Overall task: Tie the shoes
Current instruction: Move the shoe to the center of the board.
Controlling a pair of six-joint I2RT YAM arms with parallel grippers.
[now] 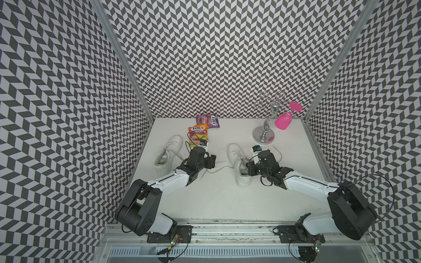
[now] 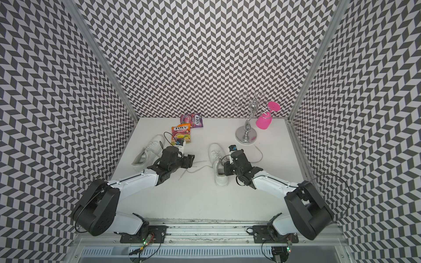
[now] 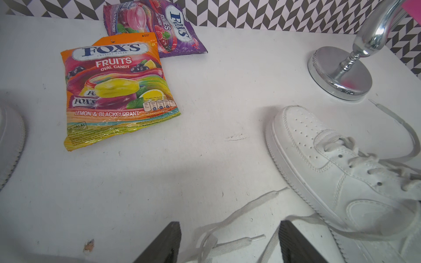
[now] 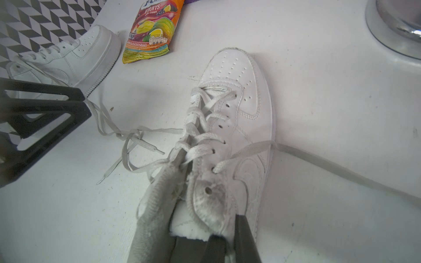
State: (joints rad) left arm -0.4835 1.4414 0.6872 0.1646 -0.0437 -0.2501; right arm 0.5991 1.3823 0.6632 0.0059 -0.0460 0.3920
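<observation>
1. I am seeing both shoes lying unlaced-loose on the tabletop (image 1: 205, 205): nothing tied yet.
2. My right tool (image 4: 227, 241) is pinching the collar of the right shoe (image 4: 237, 127).
3. My left tool (image 3: 230, 241) is standing wide over loose laces (image 3: 239, 241), beside that shoe; the left shoe (image 1: 169, 153) is lying apart.

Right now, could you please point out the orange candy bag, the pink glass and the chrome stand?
orange candy bag (image 3: 118, 91): left wrist view, front face.
pink glass (image 1: 282, 121): top view, bowl.
chrome stand (image 1: 262, 136): top view, round base.

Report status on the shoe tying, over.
Left gripper open over loose laces. Right gripper shut on right shoe's collar. Both shoes untied. Nothing blocking.
</observation>
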